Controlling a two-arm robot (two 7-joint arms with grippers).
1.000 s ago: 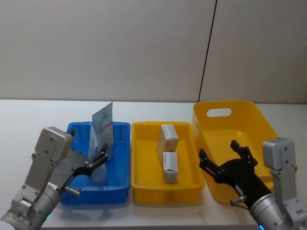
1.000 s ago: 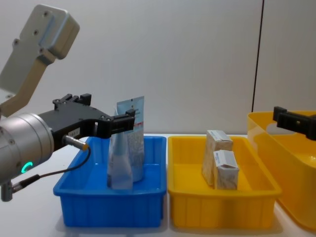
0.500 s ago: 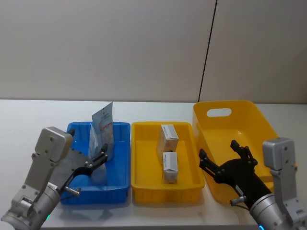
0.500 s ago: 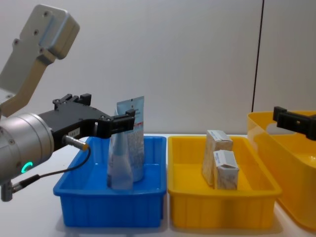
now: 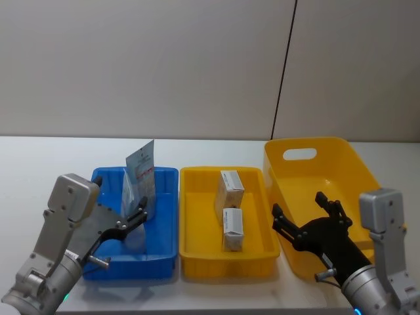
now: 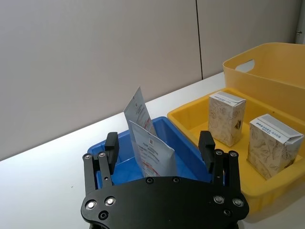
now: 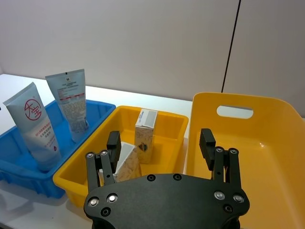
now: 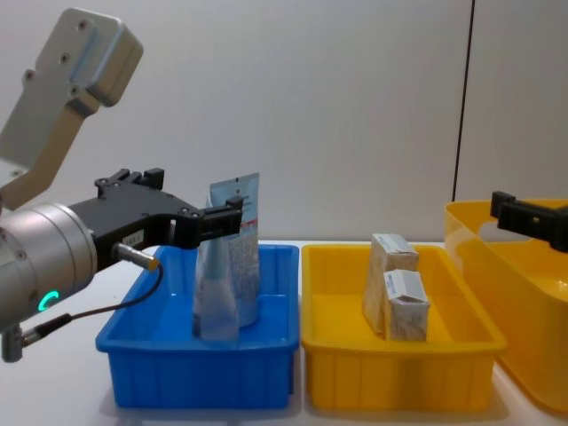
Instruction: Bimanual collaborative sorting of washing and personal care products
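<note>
Nothing's moved: our left gripper (image 6: pixel 158 143) and right gripper (image 5: pixel 299 207) both hang spread, empty. Light-blue plastic squeeze tubes (image 5: pixel 139 174) stand in the blue plastic bin (image 5: pixel 167 172), beige cardboard boxes (image 5: pixel 231 187) in the yellow plastic tray (image 5: pixel 197 172). We reckon sorting's not done yet.

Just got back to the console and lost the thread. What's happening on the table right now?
Sorting looks yet to begin. The left gripper, open, is at the blue bin, where a light-blue tube and a pale tube with red print stand upright; it holds neither. Two small boxes stand in the middle yellow bin. The right gripper, open and holding nothing, hovers at the large yellow bin's near edge.
</note>
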